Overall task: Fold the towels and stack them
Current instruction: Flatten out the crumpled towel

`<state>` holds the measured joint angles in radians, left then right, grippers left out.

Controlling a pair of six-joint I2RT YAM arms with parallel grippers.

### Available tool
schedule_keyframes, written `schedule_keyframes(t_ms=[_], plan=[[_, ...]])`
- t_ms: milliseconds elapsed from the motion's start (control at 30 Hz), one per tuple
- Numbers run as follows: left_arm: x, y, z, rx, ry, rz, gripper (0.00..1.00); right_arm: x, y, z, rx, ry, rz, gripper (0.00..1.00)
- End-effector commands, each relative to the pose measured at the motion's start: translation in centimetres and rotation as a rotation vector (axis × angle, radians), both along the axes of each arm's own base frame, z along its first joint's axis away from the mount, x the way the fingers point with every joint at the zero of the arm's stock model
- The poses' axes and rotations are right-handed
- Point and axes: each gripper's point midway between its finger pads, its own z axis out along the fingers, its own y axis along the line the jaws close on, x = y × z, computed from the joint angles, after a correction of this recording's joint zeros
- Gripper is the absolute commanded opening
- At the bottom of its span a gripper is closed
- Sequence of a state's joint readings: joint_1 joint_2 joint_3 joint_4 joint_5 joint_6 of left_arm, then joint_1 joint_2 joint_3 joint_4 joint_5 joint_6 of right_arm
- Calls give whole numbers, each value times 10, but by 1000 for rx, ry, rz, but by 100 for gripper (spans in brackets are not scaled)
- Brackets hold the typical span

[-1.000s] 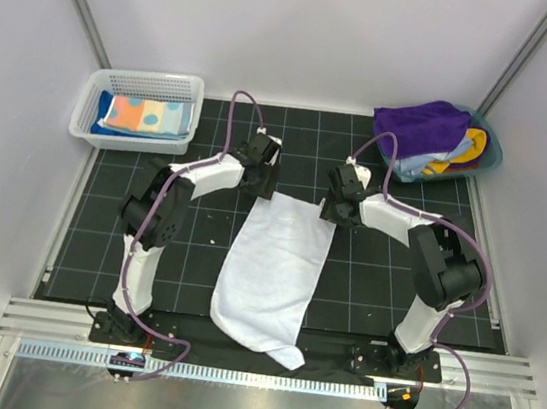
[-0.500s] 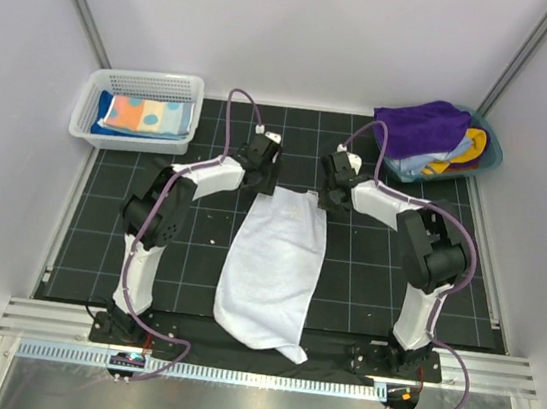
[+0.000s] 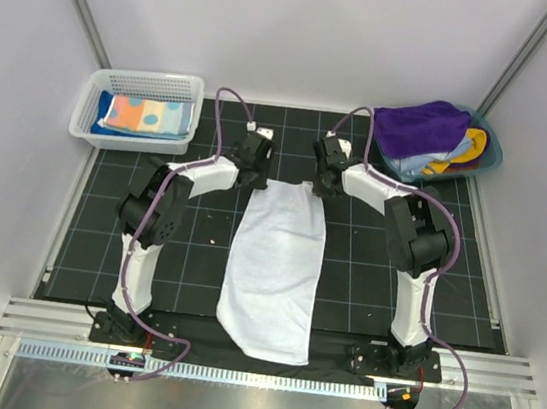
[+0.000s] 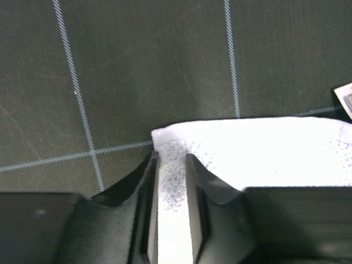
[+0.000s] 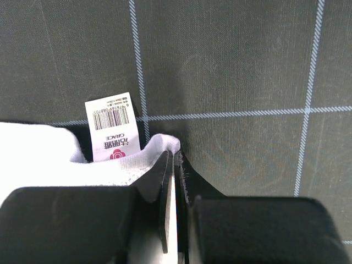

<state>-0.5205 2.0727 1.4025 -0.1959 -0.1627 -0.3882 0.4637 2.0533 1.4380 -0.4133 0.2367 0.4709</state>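
White towel (image 3: 274, 265) lies flat lengthwise at centre frame of the top view on the black grid mat (image 3: 98, 232), far edge mid frame, near end at the bottom by the arm bases. Left gripper (image 4: 170, 165) is still closing on the far-left corner, cloth filling the gap between its jaws. Right gripper (image 5: 171, 159) is pinched tight on the far-right corner, jaws nearly together on a thin fold, barcode tag (image 5: 113, 129) just left of it. The step looks like pulling the towel up the table to straighten it before the first fold. Judgement: lift both corners evenly, keep the edge taut between the claws, pull it toward frame top so the towel lies wholly on the table. The left grip sits at the very tip and could slip. Folded polka-dot towel (image 3: 144, 115) is in the basket (image 3: 84, 109) upper left; purple towel (image 3: 420, 126) tops the tub (image 3: 492, 153) upper right.
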Motion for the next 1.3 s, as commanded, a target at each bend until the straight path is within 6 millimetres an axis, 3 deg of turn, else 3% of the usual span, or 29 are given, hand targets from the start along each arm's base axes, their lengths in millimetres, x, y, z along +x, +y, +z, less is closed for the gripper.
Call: schedule_keyframes(t_ms=[0,333,533,800,1000,1267], plan=[[2,3,4,-54,1,12,28,4,-7,-2,-58,9,11,8],[17,19,6,-73,-13,50,0,23,-12,16,-85,-39,19,8],[29,23,25,-86,-88,86,0,41,-12,40,-83,-102,22,8],[63,29,75,-132,-230,156,0,80,3,86,-40,-224,35,8],[95,24,113,-208,-345,149,0,106,2,109,-14,-296,18,7],[127,24,136,-302,-399,123,0,133,-7,142,18,-398,10,5]])
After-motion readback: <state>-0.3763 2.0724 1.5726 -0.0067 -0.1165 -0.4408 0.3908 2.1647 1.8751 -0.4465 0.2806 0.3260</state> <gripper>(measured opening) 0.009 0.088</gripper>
